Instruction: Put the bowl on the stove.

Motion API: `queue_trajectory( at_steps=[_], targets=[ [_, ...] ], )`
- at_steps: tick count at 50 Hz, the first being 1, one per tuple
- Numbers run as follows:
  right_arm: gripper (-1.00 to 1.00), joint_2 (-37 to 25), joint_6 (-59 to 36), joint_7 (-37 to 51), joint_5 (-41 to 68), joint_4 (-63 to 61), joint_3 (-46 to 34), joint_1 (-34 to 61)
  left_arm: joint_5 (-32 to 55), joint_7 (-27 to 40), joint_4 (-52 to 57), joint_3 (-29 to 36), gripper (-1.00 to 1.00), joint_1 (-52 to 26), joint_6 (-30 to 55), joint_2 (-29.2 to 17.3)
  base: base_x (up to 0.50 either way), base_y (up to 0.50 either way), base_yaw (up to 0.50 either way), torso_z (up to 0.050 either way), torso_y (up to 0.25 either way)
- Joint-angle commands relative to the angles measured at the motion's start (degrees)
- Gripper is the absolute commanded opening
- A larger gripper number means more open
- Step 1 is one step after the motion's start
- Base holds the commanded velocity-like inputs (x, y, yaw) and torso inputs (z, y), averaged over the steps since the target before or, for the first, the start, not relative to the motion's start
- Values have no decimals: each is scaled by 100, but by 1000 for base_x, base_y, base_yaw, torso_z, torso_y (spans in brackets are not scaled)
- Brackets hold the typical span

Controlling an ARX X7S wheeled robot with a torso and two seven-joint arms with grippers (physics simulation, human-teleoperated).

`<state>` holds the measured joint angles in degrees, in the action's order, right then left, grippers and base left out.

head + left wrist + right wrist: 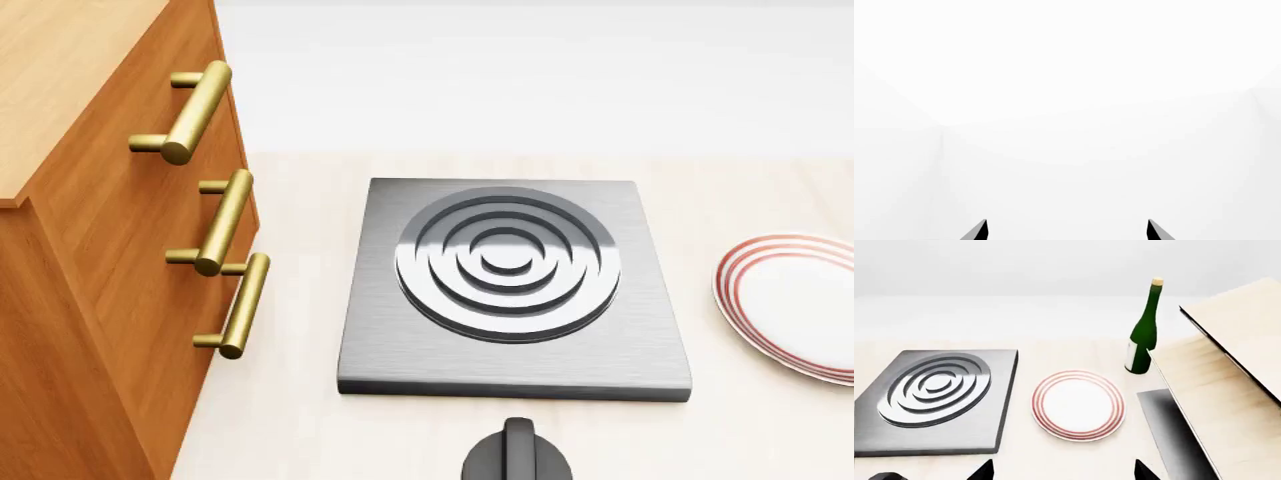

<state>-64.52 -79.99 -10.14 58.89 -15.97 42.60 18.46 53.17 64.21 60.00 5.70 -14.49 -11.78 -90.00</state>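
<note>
While both grippers, left [1067, 230] and right [1063, 471], show tips spread apart and empty, the stove [514, 290] sits bare; bowl's nowhere in view — searching blind risks clipping plate [1078, 405] or bottle [1143, 330].

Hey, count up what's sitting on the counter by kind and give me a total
Stove: 1
Knob: 1
Red-ringed plate: 1
Green bottle: 1
Bowl: 0 in view
Wooden cabinet: 1
Wooden rack: 1
Total: 6
</note>
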Motion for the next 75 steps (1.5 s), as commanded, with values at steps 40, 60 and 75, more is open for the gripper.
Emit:
queue_trajectory(
  at_steps=[40,60,75],
  targets=[
    [100,-133,-119,-379,-753,177,20,-1655,-111,-51,0,-253,100,93,88,1,0,0,0,0,0],
    [100,378,732,-311,-1212,184,-566,-2052,-95,-61,0,-312,100,124,121,1,0,0,0,0,0],
    [100,569,1261,-94,-1600,433,-1210,-1973,-63,-78,0,-375,100,134,135,1,0,0,0,0,0]
  ],
)
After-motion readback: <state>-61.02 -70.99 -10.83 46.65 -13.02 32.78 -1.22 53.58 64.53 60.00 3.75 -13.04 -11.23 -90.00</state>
